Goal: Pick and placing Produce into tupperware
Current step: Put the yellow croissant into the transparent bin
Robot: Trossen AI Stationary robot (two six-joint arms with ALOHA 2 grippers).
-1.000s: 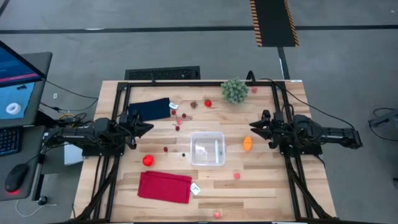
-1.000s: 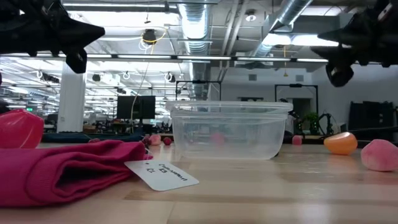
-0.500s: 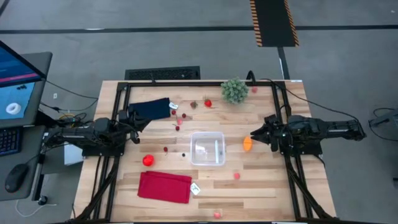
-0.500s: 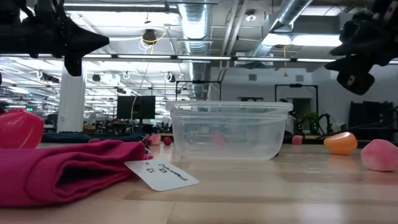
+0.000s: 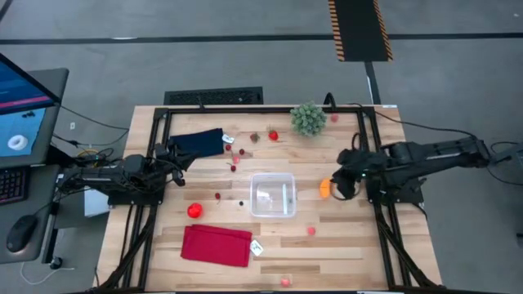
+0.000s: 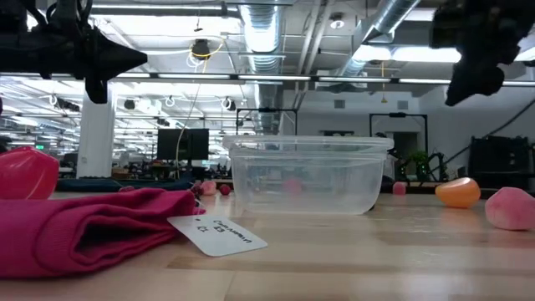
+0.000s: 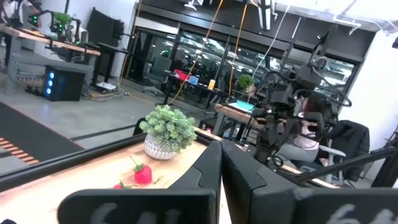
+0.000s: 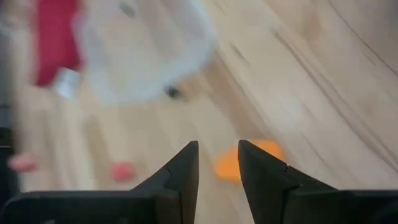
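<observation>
The right pincer (image 5: 340, 181) partly hides the orange produce (image 5: 325, 188); the tupperware (image 8: 140, 46) is blurred.

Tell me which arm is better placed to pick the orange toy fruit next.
Right. The right gripper hangs open over the small orange toy fruit, beside the clear plastic tupperware. The left gripper sits shut at the far left edge.

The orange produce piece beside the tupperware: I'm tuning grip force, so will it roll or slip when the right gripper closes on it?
The orange produce piece looks rounded and smooth, so it may well roll if nudged off-centre. It seems small and probably light, needing little force. The right gripper is above it with fingers narrowly parted, so a centred pinch looks feasible.
</observation>
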